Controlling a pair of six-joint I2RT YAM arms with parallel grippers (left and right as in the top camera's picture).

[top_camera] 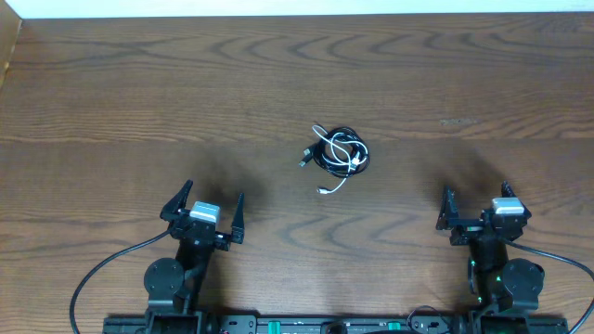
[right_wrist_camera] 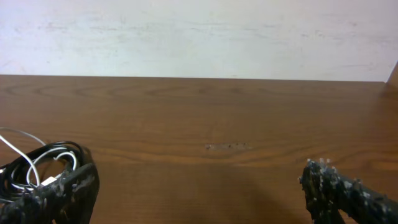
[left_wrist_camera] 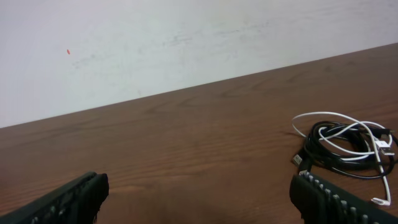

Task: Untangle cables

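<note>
A black cable and a white cable lie tangled in one small coil near the middle of the table. The coil also shows at the right of the left wrist view, black cable and white cable, and at the lower left of the right wrist view, black and white. My left gripper is open and empty, near the front edge, left of the coil. My right gripper is open and empty, front right of the coil.
The wooden table spreads around the coil. A pale wall stands beyond its far edge. Thick black arm cables run along the front edge by the arm bases.
</note>
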